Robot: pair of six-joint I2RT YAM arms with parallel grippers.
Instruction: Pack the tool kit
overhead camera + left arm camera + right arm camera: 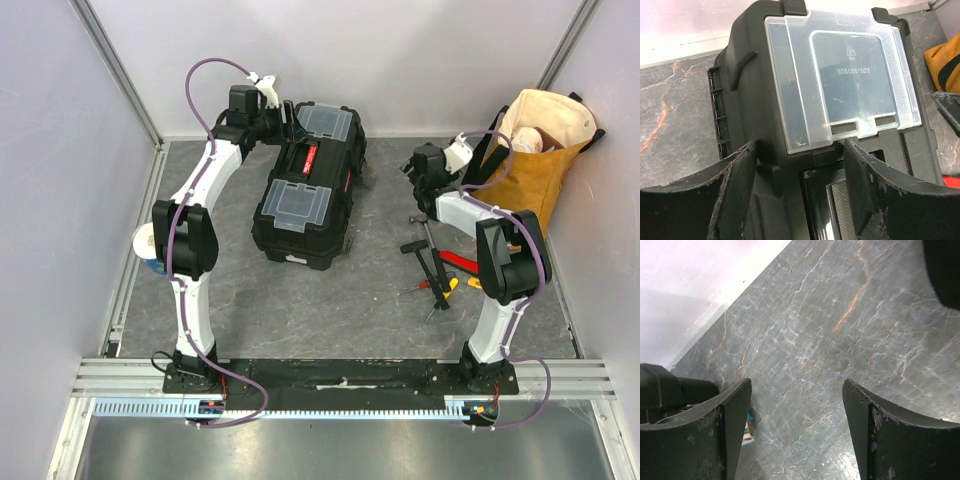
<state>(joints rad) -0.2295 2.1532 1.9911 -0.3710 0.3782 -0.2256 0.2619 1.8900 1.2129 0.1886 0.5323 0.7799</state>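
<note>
Left claw (278, 118) is spread wide at the far end of the toolbox (308, 190). Right claw (420, 182) is spread too, hanging empty over the bare surface (330, 310).

Top view, reading clock positions from the middle of the surface:
- The one toolbox lies at about 11 o'clock, shut, with its two clear lids (296, 203) both down.
- The loose tools are at 4 o'clock by the right arm. We count two hammers (418, 245), one pair of red pliers (458, 263) and one yellow knife (451, 285), we think.
- The thin screwdrivers (425, 292) are too small to count, maybe two.
- There's one tote bag (545, 150) at 2 o'clock and one cup (148, 250) at 9 o'clock, half hidden by the left arm.

Left wrist view: the fingers (735, 190) stand either side of the box top, and one clear lid fills 12 o'clock. We can't tell if they touch the plastic.

Right wrist view: there's only marbled surface between the fingers, plus a dark shape at 9 o'clock we can't identify.

Our read is that nothing's packed and we're at the opening step. Next, the left claw needs to find a latch or lid edge. The right one needs to swing toward 4 o'clock for the tools.
</note>
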